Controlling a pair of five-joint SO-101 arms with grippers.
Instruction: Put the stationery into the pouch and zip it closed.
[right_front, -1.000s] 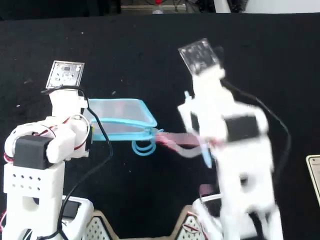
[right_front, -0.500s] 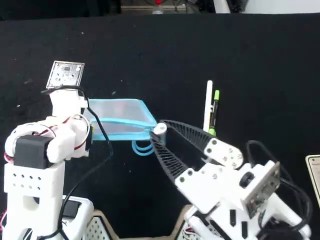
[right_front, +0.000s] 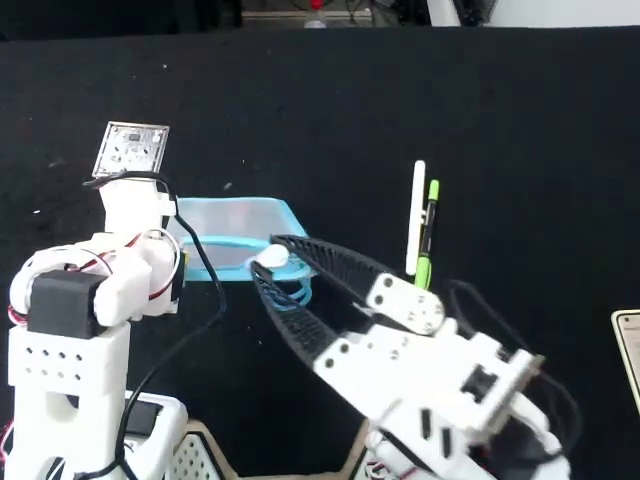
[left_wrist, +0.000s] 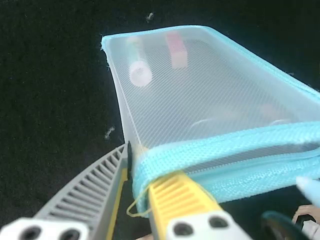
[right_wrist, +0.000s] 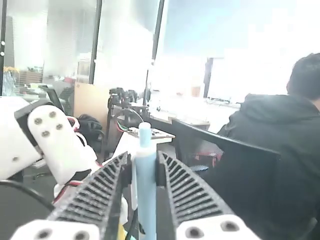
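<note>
Blue pen (right_wrist: 146, 192), probably, clamped in right gripper (right_wrist: 144, 156); left gripper (left_wrist: 138, 165) pinching pouch (left_wrist: 210, 95).

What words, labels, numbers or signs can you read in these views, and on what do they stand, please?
None is legible.
Pale card at the high view's right edge: any print is too small to read.
Translucent blue-trimmed mesh pouch, white pen, green pen, light-blue pen: no visible text.
</note>
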